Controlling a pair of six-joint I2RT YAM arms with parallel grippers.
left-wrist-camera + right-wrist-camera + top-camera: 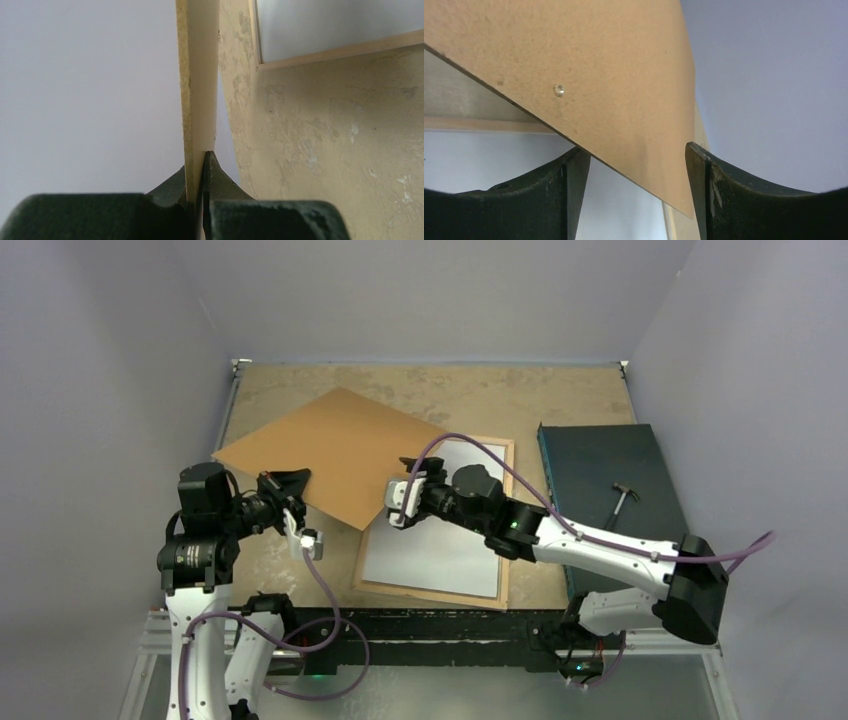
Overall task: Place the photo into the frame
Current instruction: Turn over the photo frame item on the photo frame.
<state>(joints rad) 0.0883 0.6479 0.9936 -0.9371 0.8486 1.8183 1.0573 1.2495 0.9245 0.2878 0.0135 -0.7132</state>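
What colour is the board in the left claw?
Plain brown; the backing board shows best in the top external view.

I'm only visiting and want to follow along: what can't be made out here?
- Top view: the brown board covers the frame's upper left corner.
- Top view: the white sheet in the frame shows a blank side; its underside is hidden.
- Right wrist view: the right gripper straddles the board's corner; contact unclear.
- Left wrist view: the left gripper pinches the board, which the top edge cuts off.

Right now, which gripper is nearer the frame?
Right. The right gripper hangs over the frame, jaws open around a corner of the backing board. The left gripper sits left of the frame, shut on that board's edge.
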